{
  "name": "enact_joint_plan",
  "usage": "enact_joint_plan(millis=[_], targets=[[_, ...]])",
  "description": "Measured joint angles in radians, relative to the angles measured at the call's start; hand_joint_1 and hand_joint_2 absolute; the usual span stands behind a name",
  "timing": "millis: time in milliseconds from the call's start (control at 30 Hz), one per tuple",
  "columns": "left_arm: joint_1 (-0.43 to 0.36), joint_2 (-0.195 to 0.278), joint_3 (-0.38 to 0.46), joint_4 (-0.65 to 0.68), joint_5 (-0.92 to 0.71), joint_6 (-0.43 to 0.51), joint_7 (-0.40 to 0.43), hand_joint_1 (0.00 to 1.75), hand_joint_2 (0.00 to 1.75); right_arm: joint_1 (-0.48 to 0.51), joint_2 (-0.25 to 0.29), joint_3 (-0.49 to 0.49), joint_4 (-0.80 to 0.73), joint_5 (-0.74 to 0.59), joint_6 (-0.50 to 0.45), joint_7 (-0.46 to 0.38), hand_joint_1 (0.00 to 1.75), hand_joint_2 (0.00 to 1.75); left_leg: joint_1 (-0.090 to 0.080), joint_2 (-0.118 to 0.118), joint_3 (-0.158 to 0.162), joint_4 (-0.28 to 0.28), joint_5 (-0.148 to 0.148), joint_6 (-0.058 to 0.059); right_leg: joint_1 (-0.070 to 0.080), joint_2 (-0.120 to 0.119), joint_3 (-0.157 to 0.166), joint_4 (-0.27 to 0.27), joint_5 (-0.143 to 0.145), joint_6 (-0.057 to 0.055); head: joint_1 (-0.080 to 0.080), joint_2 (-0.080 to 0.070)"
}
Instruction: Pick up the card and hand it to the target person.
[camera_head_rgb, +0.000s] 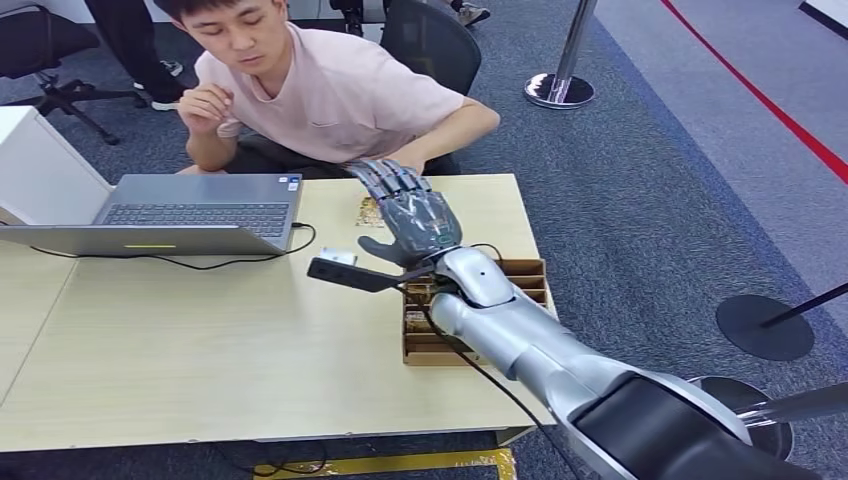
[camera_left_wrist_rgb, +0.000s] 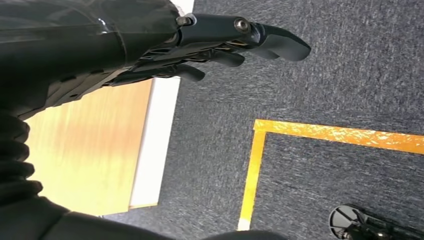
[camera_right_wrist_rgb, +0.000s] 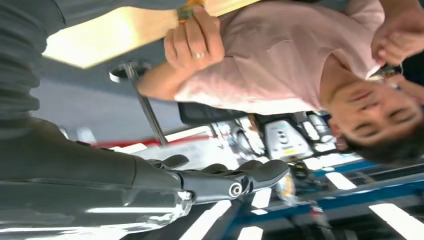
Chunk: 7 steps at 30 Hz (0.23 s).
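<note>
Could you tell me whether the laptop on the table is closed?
No, the laptop sits open on the table, with its keyboard visible in the head view.

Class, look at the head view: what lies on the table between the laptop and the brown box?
Between the laptop and the brown box lie a small white object and bare table.

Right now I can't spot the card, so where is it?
In the head view the card lies on the table's far edge, just left of the right hand; the right wrist view shows the person's hand on it.
</note>
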Motion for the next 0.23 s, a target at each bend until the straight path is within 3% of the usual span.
enact_joint_plan(millis=[233], targets=[[0.001, 0.0, 0.001, 0.0, 0.01, 0.006, 0.008, 0.0, 0.0, -0.001, -0.018, -0.211, -0.1, -0.443, 0.128, -0.129, 0.0, 1.75, 0.0, 0.0, 0.0, 0.0, 0.0, 0.0, 0.0, 0.0, 0.0, 0.0, 0.0, 0.0, 0.0, 0.0]])
